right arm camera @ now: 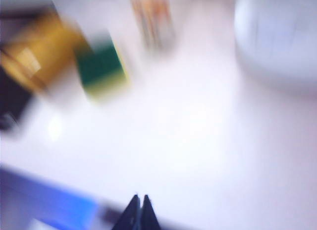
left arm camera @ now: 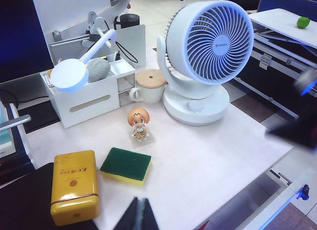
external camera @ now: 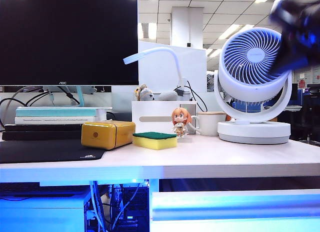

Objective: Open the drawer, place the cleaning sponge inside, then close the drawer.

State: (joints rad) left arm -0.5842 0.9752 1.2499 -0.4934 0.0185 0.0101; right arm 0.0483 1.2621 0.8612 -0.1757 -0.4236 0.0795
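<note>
Blur on my right, cut-offs on my left

My right claw (right arm camera: 138,210) shows only its two dark tips pressed together at the picture's edge; ahead of it the cleaning sponge (right arm camera: 101,71), a golden box (right arm camera: 37,54) and the fan's base (right arm camera: 277,39) are smeared. From outside, my right arm (external camera: 297,32) is a dark streak before the fan. My left claw (left arm camera: 137,216) is cut off too, tips together. The drawer (external camera: 235,207) runs off the frame's edge.
</note>
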